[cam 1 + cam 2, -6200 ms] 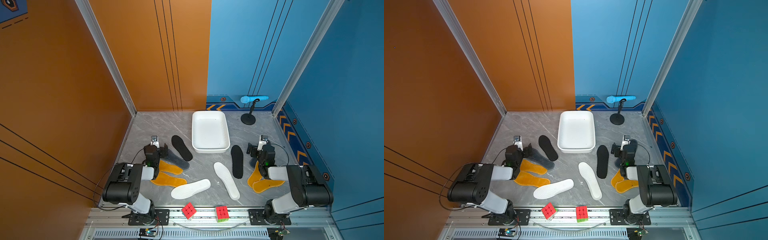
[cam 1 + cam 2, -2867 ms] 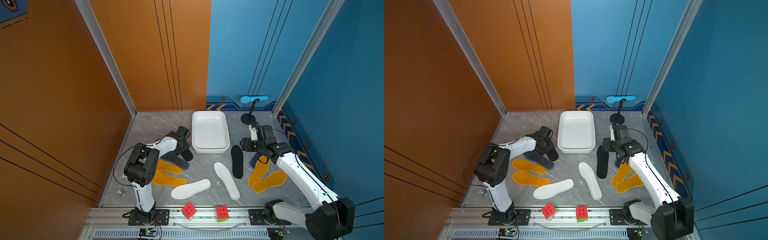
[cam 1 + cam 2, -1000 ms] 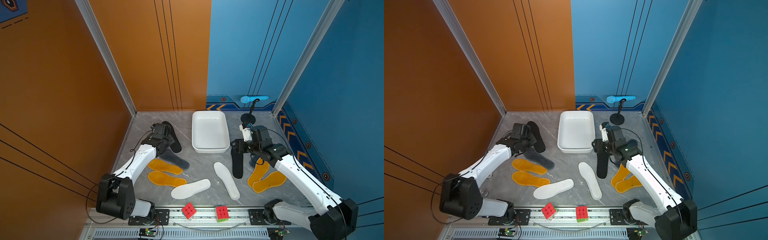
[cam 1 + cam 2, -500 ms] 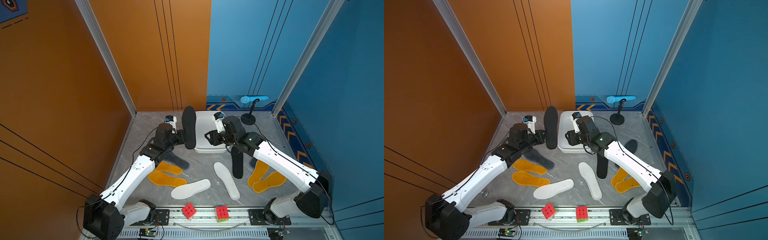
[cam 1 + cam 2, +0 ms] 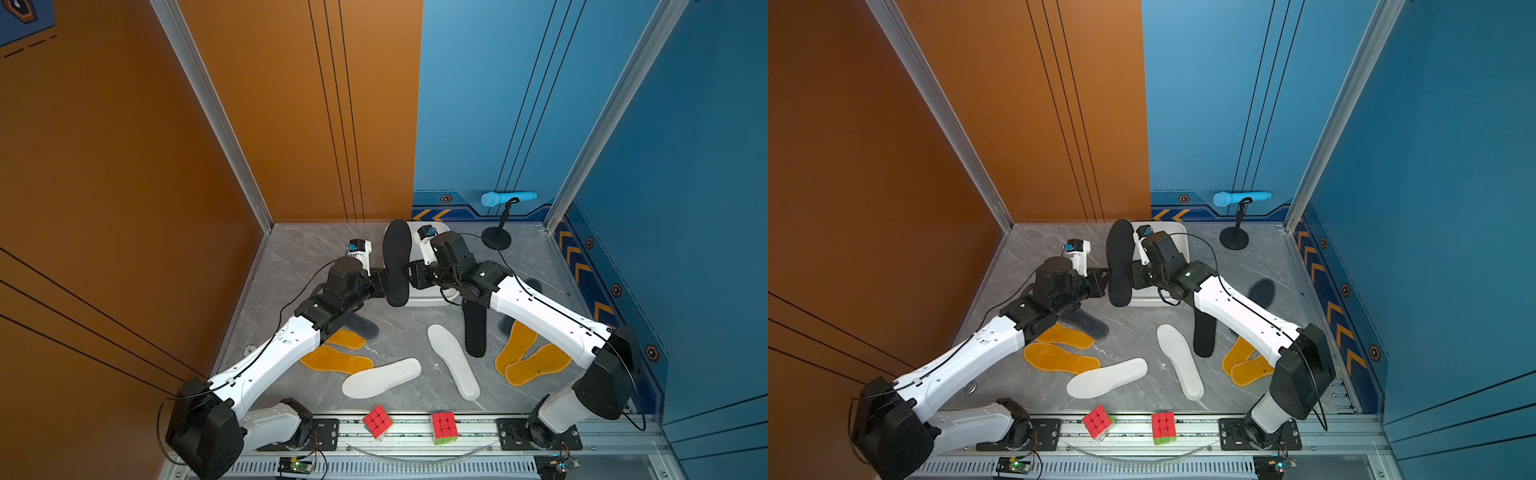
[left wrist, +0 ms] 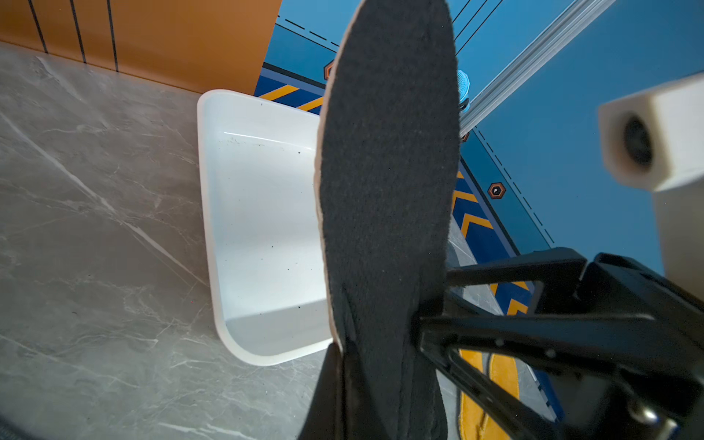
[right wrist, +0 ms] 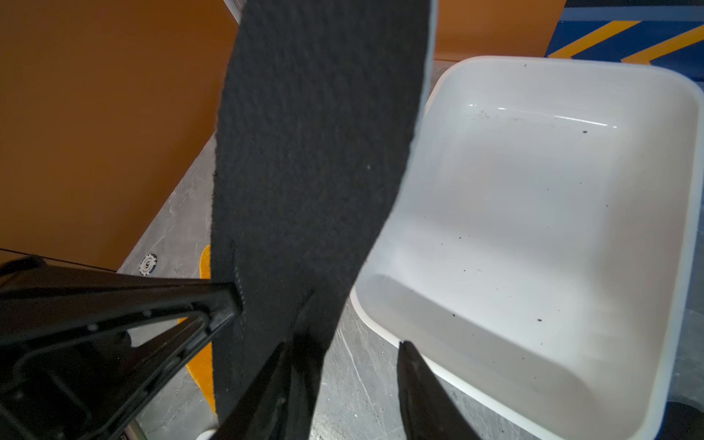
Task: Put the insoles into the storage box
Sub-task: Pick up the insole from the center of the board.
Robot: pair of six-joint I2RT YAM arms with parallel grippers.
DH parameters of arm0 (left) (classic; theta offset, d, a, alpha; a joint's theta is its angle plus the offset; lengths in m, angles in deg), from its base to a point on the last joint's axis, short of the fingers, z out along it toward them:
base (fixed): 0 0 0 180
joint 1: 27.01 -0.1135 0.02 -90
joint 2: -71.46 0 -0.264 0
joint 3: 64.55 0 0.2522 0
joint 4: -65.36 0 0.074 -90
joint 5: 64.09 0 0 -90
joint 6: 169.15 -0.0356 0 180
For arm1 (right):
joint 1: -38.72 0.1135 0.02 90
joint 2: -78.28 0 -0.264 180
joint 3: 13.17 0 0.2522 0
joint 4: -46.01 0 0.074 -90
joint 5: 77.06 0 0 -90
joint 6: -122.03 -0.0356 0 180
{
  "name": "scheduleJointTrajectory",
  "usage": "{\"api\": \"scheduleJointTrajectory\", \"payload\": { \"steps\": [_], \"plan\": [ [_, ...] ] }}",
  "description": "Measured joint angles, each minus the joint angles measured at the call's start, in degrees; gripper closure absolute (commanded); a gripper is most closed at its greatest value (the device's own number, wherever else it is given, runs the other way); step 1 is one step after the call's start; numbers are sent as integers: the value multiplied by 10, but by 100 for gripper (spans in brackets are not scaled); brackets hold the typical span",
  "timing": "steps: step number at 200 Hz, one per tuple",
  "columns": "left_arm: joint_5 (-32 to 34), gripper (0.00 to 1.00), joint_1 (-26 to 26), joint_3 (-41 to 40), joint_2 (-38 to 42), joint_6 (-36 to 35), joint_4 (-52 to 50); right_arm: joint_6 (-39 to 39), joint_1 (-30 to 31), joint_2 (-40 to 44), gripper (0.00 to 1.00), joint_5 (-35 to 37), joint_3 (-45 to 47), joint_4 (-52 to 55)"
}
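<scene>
Gripping black insole, left jaws closed, right jaws open, storage box half-hidden

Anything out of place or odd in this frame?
Two cubes sit on the front rail, unrelated to the task. Dark specks dot the box floor. The left end effector holds a black insole upright by the box.

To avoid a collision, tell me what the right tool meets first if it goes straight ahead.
The upright black fabric insole pinched in the left tool; the right tool seems nearly touching its edge.
</scene>
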Motion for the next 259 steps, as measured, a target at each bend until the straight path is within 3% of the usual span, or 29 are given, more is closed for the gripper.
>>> {"api": "scheduleJointTrajectory", "payload": {
  "steps": [62,259],
  "plan": [
    [14,100,0,0,-4,12,16,-37,-40,8,62,-44,40,-64],
    [33,100,-14,-47,-1,62,70,-53,-48,17,65,-147,82,-136]
  ]
}}
